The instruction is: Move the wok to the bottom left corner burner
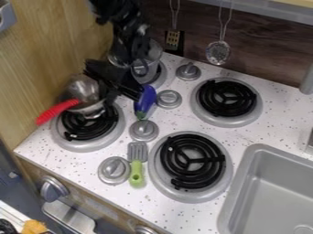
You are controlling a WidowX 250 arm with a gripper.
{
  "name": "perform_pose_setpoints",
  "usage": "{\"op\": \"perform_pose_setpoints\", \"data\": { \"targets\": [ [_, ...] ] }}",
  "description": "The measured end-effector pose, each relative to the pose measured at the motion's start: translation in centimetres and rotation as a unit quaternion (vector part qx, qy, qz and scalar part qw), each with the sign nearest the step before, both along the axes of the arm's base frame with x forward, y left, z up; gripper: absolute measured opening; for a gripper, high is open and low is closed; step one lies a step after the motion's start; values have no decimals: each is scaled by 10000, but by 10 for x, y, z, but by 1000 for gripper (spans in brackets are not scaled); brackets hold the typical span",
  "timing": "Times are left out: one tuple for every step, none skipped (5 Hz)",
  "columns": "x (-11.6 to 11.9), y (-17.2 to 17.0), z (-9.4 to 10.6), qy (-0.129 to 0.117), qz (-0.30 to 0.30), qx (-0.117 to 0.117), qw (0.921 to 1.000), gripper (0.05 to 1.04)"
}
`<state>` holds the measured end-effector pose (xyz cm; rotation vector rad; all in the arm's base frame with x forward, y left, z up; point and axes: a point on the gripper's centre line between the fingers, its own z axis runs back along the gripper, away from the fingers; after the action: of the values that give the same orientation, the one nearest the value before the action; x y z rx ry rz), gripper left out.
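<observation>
Red-handled round metal wok (84, 91), left of frame: tilt, we judge, risks toppling; black angular gripper (111, 90), spread or closed, we cannot tell.

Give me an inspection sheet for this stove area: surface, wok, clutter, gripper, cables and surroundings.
Surface: white speckled counter with four black-coil burners and grey knobs.
Job's things: the metal wok, red handle toward the left, overlaps the far side of the front left burner; whether it rests there is unclear.
Clutter: purple toy eggplant and green-handled spatula lie among the knobs; a grey pot is at the back left burner.
Gripper: the black gripper is close beside the wok; a grip on it cannot be confirmed.
Cables: nothing seen that is clearly one.
Surroundings: grey sink at right; two utensils hang behind.
</observation>
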<state>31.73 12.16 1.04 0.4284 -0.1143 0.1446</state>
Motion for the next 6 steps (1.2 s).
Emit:
{"op": "perform_pose_setpoints", "data": {
  "targets": [
    [-4, 14, -11, 63, -70, -113, 9999, 67],
    [-13, 8, -18, 170, -18, -69, 9998, 67],
    [-12, 6, -19, 163, -116, -150, 9997, 67],
    [-13, 3, -20, 163, -137, -74, 9997, 67],
    [-9, -5, -19, 115, -160, -33, 9998, 67],
    [-8, -10, -20, 48, -163, 13, 9999, 67]
  ]
}}
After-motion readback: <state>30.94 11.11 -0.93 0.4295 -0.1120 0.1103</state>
